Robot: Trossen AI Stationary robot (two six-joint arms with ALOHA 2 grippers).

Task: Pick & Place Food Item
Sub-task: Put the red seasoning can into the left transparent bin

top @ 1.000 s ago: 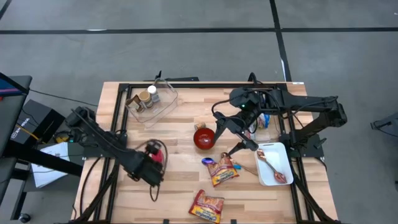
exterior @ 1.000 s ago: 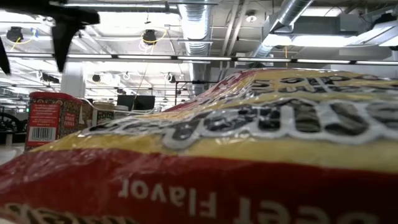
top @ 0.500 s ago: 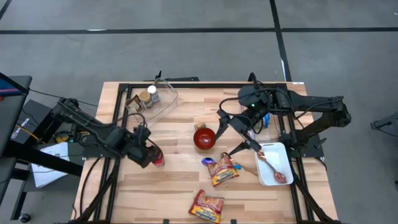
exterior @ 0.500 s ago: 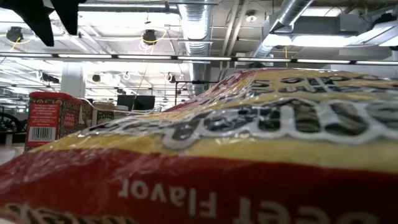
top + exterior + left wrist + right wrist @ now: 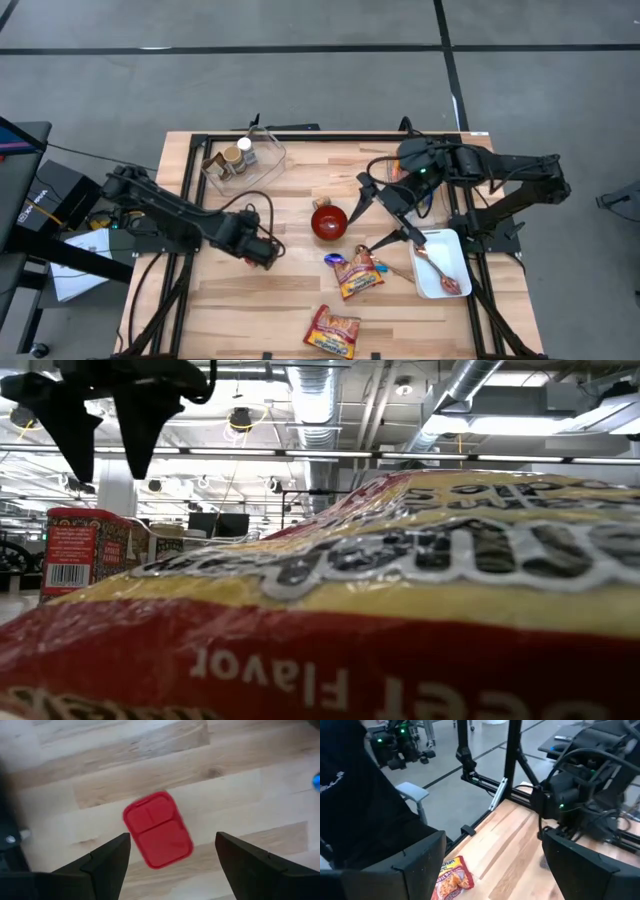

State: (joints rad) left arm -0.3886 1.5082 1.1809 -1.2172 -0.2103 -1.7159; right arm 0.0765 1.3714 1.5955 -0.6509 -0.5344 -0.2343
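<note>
- The left gripper (image 5: 268, 256) hangs over the bare wooden worktop (image 5: 290, 290), left of centre, its fingers (image 5: 107, 862) spread apart and holding nothing
- Through the left wrist view a red rectangular container (image 5: 158, 829) stands upright on the boards straight below that gripper, between the two fingers but not touched by them
- The right gripper (image 5: 380, 218) sits over the right half of the worktop, fingers splayed wide and empty, just right of the red bowl (image 5: 328, 222)
- A snack packet (image 5: 356, 274) lies in front of the bowl; a blue-tipped piece rests beside it
- A second snack packet (image 5: 333, 330), red and yellow, lies near the front edge; in the low view it fills about the lower half of the picture
- A white tray (image 5: 448, 252) on the right side holds a reddish spoon
- A clear bin (image 5: 262, 172) at the back left holds small jars
- A red tin (image 5: 88, 552) stands upright at the left of the low view
</note>
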